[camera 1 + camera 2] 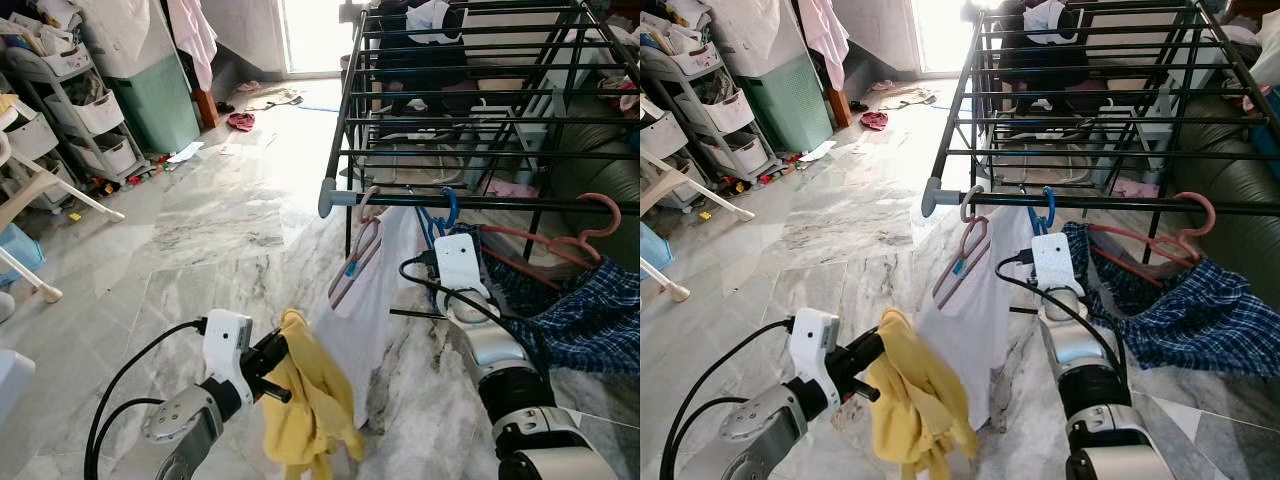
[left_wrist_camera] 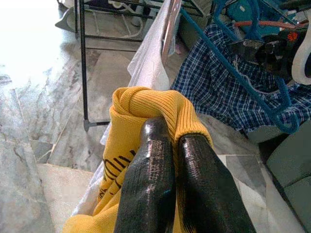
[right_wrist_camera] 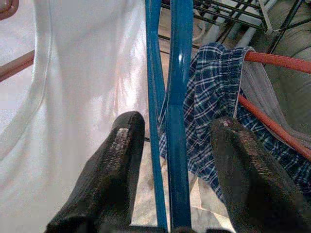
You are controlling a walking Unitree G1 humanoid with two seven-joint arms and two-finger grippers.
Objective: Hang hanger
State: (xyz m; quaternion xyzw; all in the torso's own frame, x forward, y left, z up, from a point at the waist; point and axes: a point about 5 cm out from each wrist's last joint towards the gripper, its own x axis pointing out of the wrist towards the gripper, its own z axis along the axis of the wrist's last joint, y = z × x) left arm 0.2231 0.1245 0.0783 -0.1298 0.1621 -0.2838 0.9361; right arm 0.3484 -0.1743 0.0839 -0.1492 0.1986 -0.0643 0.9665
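My right gripper (image 3: 170, 160) stands open astride the blue hanger (image 3: 175, 97), whose smooth plastic hook (image 1: 1044, 208) sits over the front rail (image 1: 1100, 203) of the black metal drying rack (image 1: 470, 95), between a white garment (image 1: 975, 310) on a pink hanger (image 1: 962, 262) and a plaid shirt (image 1: 1185, 305) on a red one. My left gripper (image 2: 167, 145) is clamped on a ribbed yellow cloth (image 2: 146, 109), held low. Risk: a finger brushing the slick hanger could lift its hook off the round rail.
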